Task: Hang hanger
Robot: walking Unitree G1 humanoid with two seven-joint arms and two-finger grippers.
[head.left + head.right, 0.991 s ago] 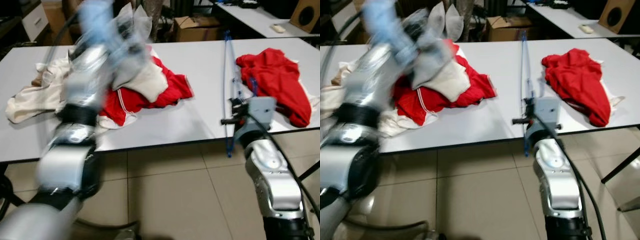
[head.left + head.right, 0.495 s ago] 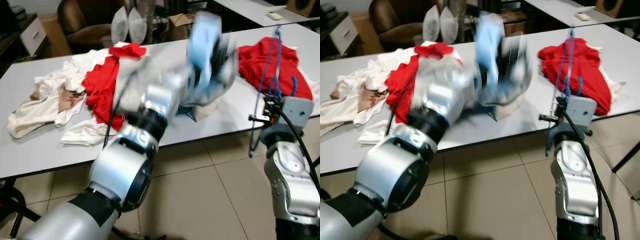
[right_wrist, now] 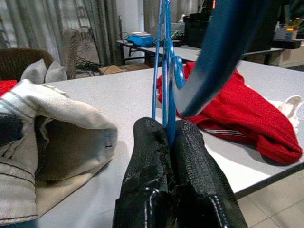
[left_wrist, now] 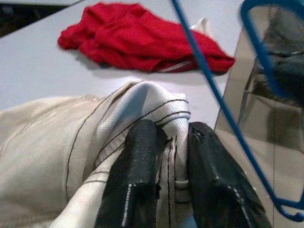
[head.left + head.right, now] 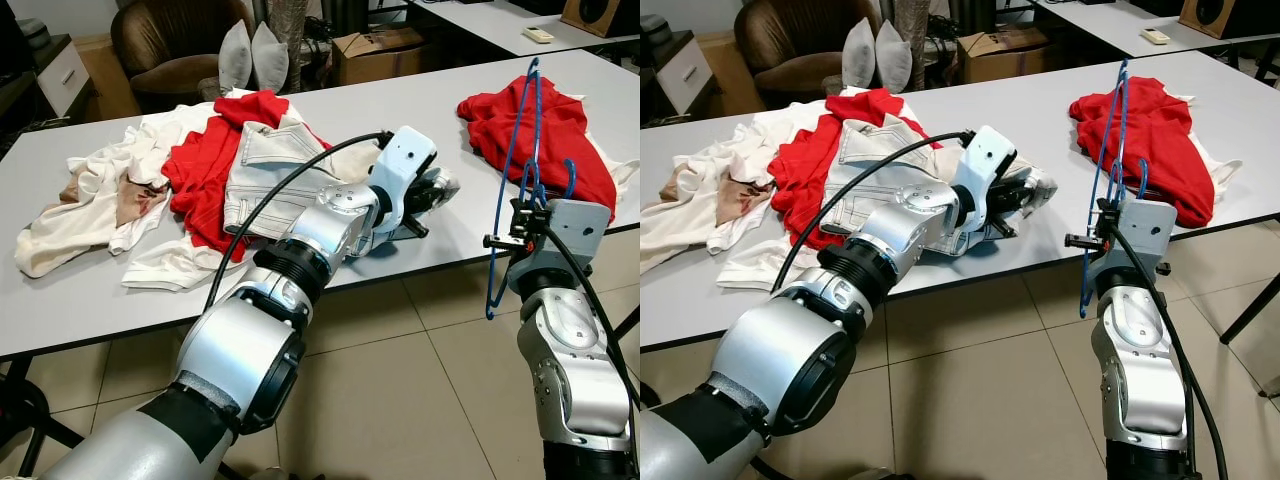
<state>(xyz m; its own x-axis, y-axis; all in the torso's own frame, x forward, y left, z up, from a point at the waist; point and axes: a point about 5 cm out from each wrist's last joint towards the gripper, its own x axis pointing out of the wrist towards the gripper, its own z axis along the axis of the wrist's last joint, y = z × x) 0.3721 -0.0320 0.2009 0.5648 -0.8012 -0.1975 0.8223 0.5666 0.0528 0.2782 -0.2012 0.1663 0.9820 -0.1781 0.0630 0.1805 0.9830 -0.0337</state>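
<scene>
A blue wire hanger [image 5: 522,160] stands upright over the table's front edge, and my right gripper [image 3: 167,137] is shut on its neck. A cream denim jacket [image 5: 265,170] lies stretched across the white table [image 5: 420,110] from the clothes pile toward the hanger. My left gripper [image 4: 167,142] is shut on a seamed edge of that jacket [image 4: 156,107], near the table's front edge and just left of the hanger [image 4: 213,99]. The fingertips [image 4: 142,142] pinch the cloth from both sides.
A pile of red and white garments [image 5: 150,190] covers the left half of the table. A separate red garment [image 5: 540,130] lies at the right end behind the hanger. A brown armchair [image 5: 170,40] with cushions and a cardboard box [image 5: 375,50] stand beyond. Tiled floor lies in front.
My left arm swung from the clothes pile rightward, dragging the cream jacket toward the hanger, and has now settled. The camera shifted; the right gripper keeps the hanger.
</scene>
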